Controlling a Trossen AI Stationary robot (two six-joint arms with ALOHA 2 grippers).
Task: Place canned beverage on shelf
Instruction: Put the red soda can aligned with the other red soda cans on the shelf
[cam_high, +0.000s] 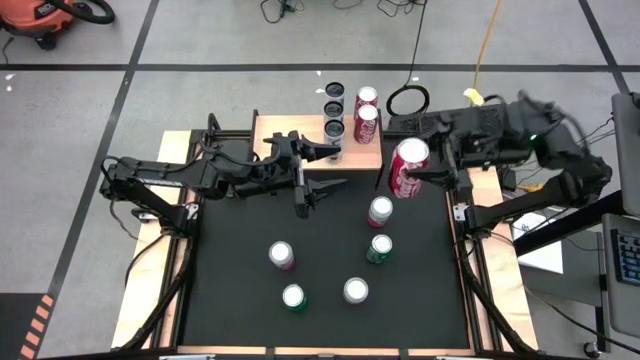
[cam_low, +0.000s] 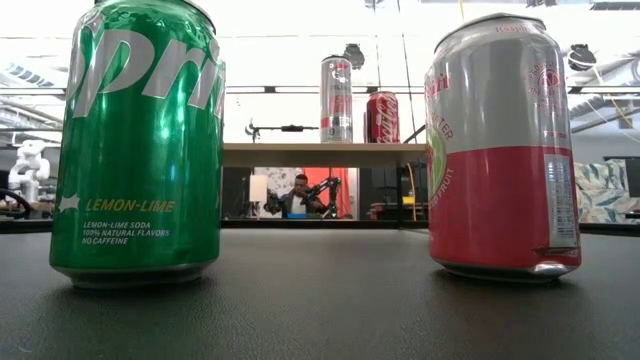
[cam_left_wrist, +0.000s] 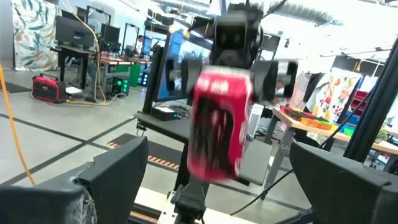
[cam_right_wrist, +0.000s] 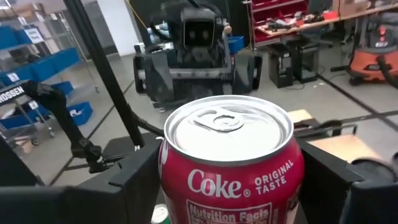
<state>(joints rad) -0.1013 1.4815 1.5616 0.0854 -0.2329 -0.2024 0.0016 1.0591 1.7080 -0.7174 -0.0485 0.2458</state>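
Transport step: the right pincer (cam_high: 420, 172) grasps a Coke can (cam_high: 409, 167) aloft, just beside the shelf (cam_high: 300, 127). Next, carry it over bare plank and lower. Left pincer (cam_high: 322, 168) hangs released.

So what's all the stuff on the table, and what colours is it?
Shelf: one, light wood, at the table's far edge.
Cans on the shelf: five; three dark-topped in a row, two red beside them.
Coke can: one, red, held up in the air just right of the shelf.
Cans on the table: five; two green, two pink-red, one silver-topped.
Left gripper: black, jaws open, empty, in front of the shelf.
Right gripper: black, jaws shut on the Coke can.
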